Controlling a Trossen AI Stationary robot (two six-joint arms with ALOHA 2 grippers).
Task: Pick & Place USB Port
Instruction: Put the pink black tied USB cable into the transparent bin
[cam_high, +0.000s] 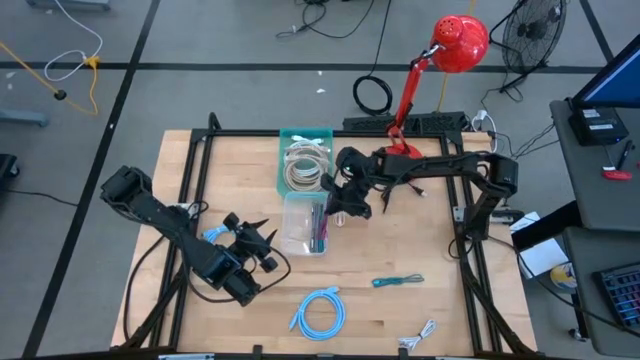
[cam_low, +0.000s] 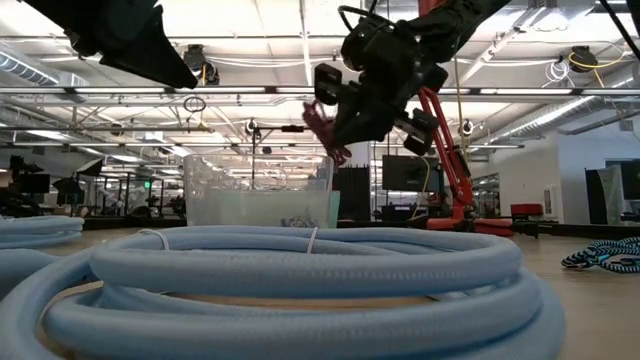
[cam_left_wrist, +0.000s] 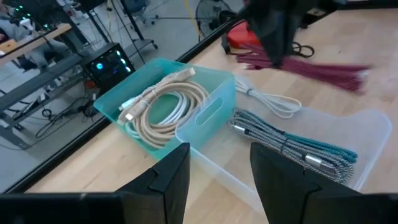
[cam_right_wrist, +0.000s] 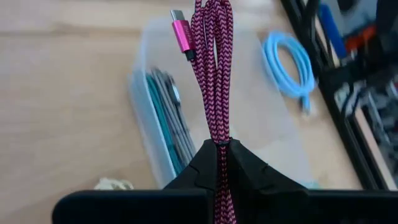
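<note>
My right gripper (cam_right_wrist: 219, 147) is shut on a magenta braided USB cable (cam_right_wrist: 211, 68), folded into a bundle with a pink plug (cam_right_wrist: 181, 30) at its free end. It hovers over a clear bin (cam_high: 303, 222) at the table's middle, which holds a teal-and-grey braided cable (cam_left_wrist: 292, 149). Behind it stands a teal bin (cam_high: 305, 158) with coiled beige cables (cam_left_wrist: 163, 102). My left gripper (cam_left_wrist: 214, 177) is open, near and left of the clear bin, holding nothing. My right gripper pinches the folded magenta bundle, several strands side by side (cam_right_wrist: 217, 138), between its two fingers. The fingers slant downward from the table's right, and the strands run on past the fingertips. The cable (cam_low: 325, 125) is lifted clear, above the clear bin's rim.
A light blue coiled cable (cam_high: 318, 312) lies near the front edge, a teal cable (cam_high: 398, 282) to its right, a white one (cam_high: 420, 335) at the front right. A red desk lamp (cam_high: 430, 70) stands at the far right. A black frame (cam_high: 200, 150) borders the table.
</note>
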